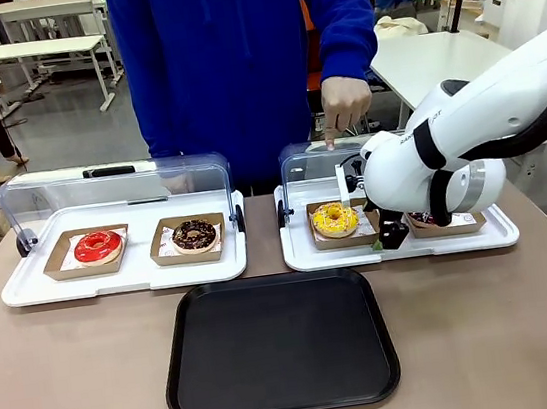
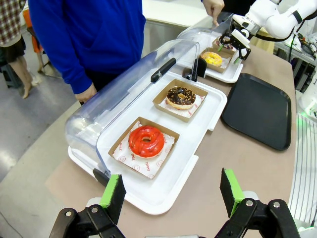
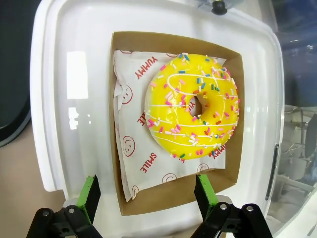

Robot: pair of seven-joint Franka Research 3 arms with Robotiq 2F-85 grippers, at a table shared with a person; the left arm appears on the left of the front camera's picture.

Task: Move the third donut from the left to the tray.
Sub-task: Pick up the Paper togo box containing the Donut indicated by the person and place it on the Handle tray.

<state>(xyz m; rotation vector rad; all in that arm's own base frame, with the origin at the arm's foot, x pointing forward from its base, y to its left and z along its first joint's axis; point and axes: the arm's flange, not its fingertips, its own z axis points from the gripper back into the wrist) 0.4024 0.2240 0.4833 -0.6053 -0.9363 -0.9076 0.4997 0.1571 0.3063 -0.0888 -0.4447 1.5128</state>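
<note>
Where the yellow donut is: third donut from the left [image 1: 334, 220], sitting in the right-hand white tray [image 1: 400, 248], not on the black tray.
Donut look: ring shape, glossy bright yellow glaze [image 3: 193, 106], thin white drizzle lines, tiny multicolour sprinkles.
Holder: shallow square brown cardboard holder [image 3: 173, 191], matte, with a crinkly white paper liner [image 3: 133, 124] printed with red smileys plus "YUMMY" and "SMILE".
Right gripper: down at the donut's tray [image 1: 390, 234]; in its wrist view [image 3: 147, 188] the green-padded fingers are spread wide, nothing gripped, with the holder's near edge between them. Can't tell if either pad touches the cardboard.
Left gripper: also spread wide and holding nothing [image 2: 171, 186], held high off to the side of the left white tray [image 2: 163, 193].
Black tray: big flat rectangle [image 1: 280, 405], rounded corners, low rim, smooth plastic with a bit of sheen, on the table just in front of the two white trays.
Lids: clear domed lid [image 1: 309, 165] on the right tray is tipped back, and the person's hand [image 1: 346, 104] has a finger on top of it.
Other donuts: red-glazed donut [image 1: 97, 246] and chocolate donut [image 1: 194, 234] in the left tray, each in its own cardboard square.
Table: plain matte tan table [image 1: 76, 392].
</note>
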